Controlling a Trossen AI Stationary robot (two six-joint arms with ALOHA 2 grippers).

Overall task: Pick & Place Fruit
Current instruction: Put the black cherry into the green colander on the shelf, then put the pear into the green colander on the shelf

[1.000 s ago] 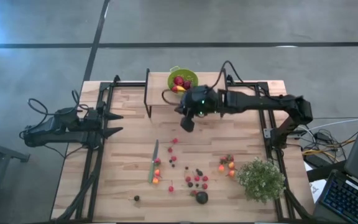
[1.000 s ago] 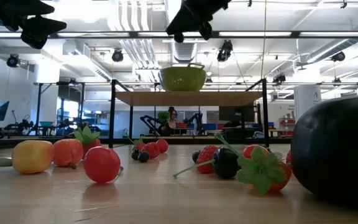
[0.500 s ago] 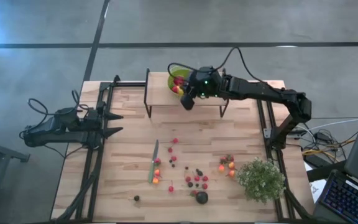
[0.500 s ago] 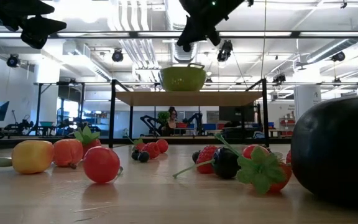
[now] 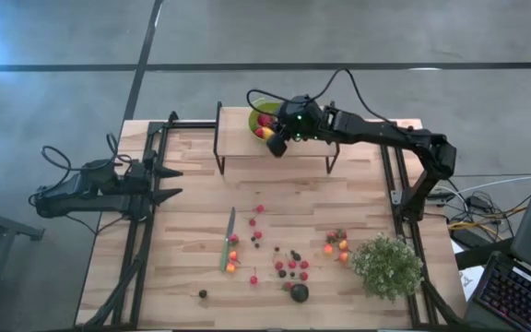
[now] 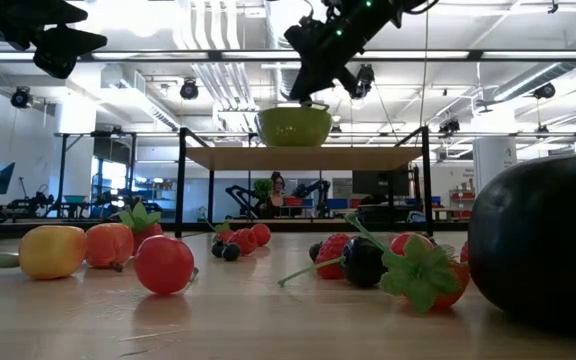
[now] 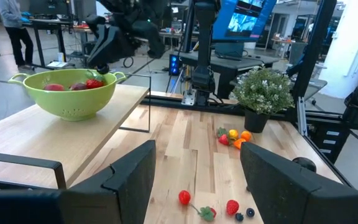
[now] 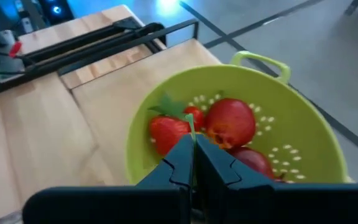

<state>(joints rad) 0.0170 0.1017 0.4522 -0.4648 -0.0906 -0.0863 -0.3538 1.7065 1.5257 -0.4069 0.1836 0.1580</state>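
The right gripper (image 8: 193, 163) hangs over the green colander (image 8: 303, 134) on the raised shelf, fingers pinched on a thin green stem. Most fruit (image 5: 291, 267) lies scattered on the table (some already in the colander) — the left gripper (image 5: 169, 183) waits wide apart at the table's left edge.

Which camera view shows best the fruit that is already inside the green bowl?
The right wrist view: it looks down into the green bowl and shows the fruit inside, red pieces. The left wrist view shows only the tops above the rim, the high view shows small red spots, and the low view shows only the bowl's outside.
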